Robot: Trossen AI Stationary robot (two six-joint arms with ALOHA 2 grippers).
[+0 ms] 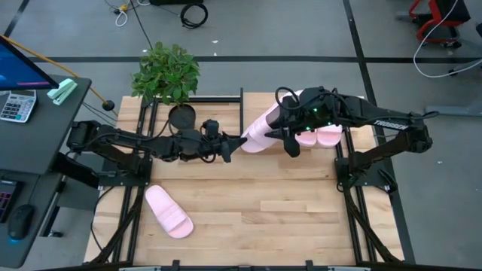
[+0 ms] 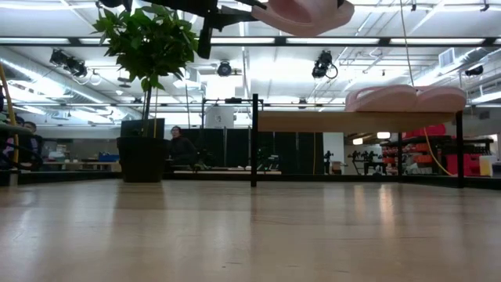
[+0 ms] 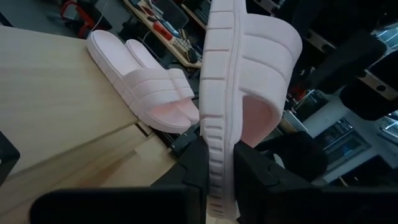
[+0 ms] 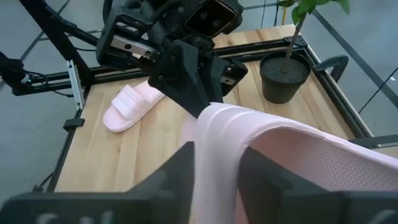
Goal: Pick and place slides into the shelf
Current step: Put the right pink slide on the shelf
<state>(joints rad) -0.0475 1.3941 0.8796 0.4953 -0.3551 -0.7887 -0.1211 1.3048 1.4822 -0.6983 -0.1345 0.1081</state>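
One pale pink slide (image 1: 260,129) is held in the air between my two grippers, beside the left end of the shelf (image 1: 256,104). It also shows at the top of the low view (image 2: 305,16). My left gripper (image 1: 235,144) is shut on its end toward the table's left. My right gripper (image 1: 288,143) is opening around its other part. Two more slides (image 1: 318,135) lie side by side, soles down, on the shelf's wood top (image 2: 352,122). Another slide (image 1: 168,212) lies sole down on the table at the near left. My left gripper pinches the slide's sole edge (image 3: 217,149) between its two fingers (image 3: 194,168), at the end toward the table's left. The fingers come level from the table's left. The slide is roughly level, its strap (image 3: 267,56) on top, clear of table and shelf. My right gripper has a pale band of the slide (image 4: 217,149) between its two fingers (image 4: 180,174); whether that is strap or sole I cannot tell. The fingers come from the table's right. The slide reaches from them to the left gripper's fingers (image 4: 196,93), lifted clear.
A potted plant (image 1: 166,75) stands at the table's far left, just left of the shelf's black frame post (image 2: 254,141). A desk with a keyboard and calculator (image 1: 16,105) stands left of the table. The near middle and right of the tabletop (image 1: 286,218) are bare wood.
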